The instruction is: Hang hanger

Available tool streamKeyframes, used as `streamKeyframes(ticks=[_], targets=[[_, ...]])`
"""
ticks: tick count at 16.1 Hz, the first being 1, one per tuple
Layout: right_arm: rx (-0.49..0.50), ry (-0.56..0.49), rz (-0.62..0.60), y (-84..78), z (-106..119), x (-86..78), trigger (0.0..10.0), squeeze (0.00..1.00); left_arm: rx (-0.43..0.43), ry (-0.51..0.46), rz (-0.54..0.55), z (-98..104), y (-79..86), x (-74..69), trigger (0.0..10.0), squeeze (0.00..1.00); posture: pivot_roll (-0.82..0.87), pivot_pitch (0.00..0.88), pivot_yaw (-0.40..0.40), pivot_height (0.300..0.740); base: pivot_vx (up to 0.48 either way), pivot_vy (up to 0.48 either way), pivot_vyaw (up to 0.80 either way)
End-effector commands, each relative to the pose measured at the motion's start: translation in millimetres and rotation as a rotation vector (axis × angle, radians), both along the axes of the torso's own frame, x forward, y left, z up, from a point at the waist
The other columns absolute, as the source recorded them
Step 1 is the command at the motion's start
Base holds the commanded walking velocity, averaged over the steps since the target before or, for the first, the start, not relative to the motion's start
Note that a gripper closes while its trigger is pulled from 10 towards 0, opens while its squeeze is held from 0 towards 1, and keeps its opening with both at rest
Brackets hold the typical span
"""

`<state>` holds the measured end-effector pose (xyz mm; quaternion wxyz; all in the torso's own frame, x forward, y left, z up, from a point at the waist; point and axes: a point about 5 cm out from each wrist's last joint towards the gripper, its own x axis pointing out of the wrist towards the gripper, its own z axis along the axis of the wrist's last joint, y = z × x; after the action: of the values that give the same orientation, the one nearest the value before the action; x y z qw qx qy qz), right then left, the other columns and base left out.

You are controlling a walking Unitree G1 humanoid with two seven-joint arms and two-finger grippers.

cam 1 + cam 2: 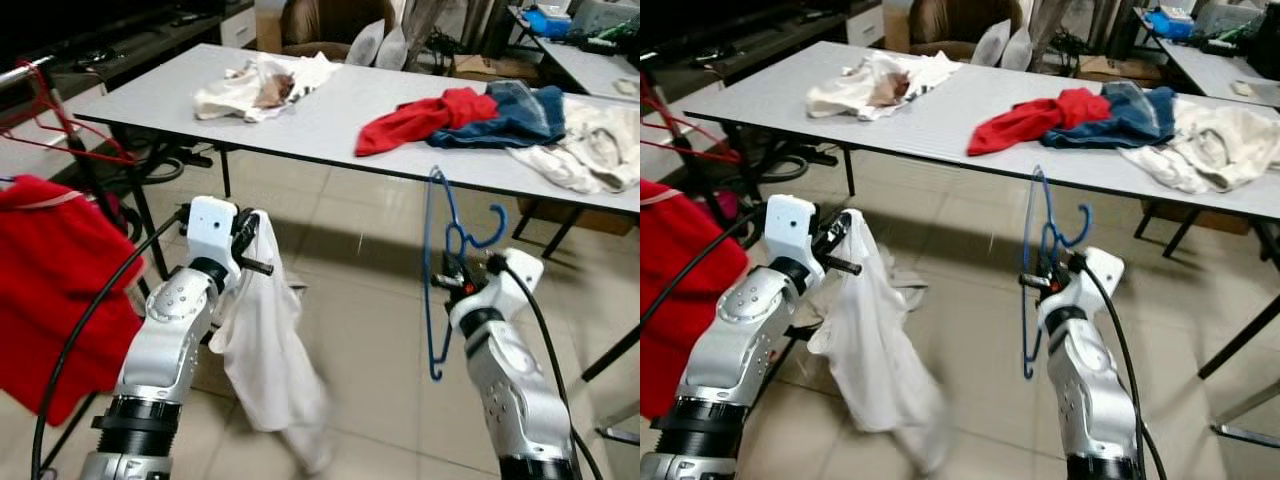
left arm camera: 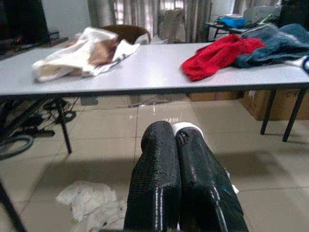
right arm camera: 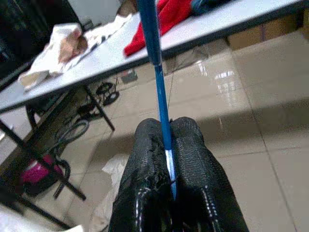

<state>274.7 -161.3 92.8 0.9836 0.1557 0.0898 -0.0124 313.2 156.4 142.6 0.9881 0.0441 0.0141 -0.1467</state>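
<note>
Right now you are mid-carry: the right gripper (image 1: 455, 277) pinches the thin blue wire hanger (image 1: 436, 270) just before the long grey table (image 1: 330, 125), while the left gripper (image 1: 252, 243) clamps a limp white cloth garment (image 1: 262, 340). Next, judge a turn toward the red hanger (image 1: 60, 125) rail beyond the table's left end.

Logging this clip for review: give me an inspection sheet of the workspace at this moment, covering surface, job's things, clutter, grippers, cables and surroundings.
Surface: long white table on dark legs, tiled floor beneath.
Job's things: blue hanger held on its side; white garment hanging down; red hanger on a rack at the left.
Clutter: cream cloth, red cloth, jeans and pale garment on the table; crumpled white cloth on the floor.
Grippers: left gripper shut on the white garment; right gripper shut on the blue hanger.
Cables: black cables along both arms; cords on the floor under the table.
Surroundings: red garment hanging left, brown chair, second table at the right.
</note>
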Motion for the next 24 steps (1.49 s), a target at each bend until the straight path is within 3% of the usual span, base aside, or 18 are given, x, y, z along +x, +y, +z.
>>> streamKeyframes(ticks=[1,4,6,12,16,24], targets=[[0.011,-0.010,0.030,8.2,6,2.6,10.0,0.00,0.013,-0.014,0.015,6,4.9,2.7,10.0,0.00,-0.03,0.000,-0.024,0.740,0.000,0.428,0.00],[0.015,-0.007,0.014,5.7,6,1.3,10.0,0.00,0.024,-0.004,-0.017,5,1.6,1.2,10.0,0.00,-0.02,0.000,-0.023,0.740,0.000,0.424,0.00],[0.003,0.011,0.019,9.9,2,-1.5,10.0,0.00,0.028,0.010,0.025,1,8.4,0.3,10.0,0.00,-0.03,0.000,-0.029,0.740,0.000,0.429,0.00],[-0.017,0.008,0.014,6.8,5,1.8,10.0,0.00,0.017,0.025,0.011,-1,0.3,1.9,10.0,0.00,-0.03,0.000,-0.030,0.740,0.000,0.418,0.00],[-0.026,-0.003,0.022,6.3,10,6.1,10.0,0.00,-0.027,0.030,0.009,1,-1.6,1.9,10.0,0.00,-0.03,0.011,-0.033,0.740,0.000,0.000,0.00],[-0.089,-0.030,0.019,2.1,13,10.2,10.0,0.00,0.020,0.007,0.007,4,-1.6,0.7,10.0,0.00,-0.03,0.014,-0.051,0.740,0.000,0.000,0.00]])
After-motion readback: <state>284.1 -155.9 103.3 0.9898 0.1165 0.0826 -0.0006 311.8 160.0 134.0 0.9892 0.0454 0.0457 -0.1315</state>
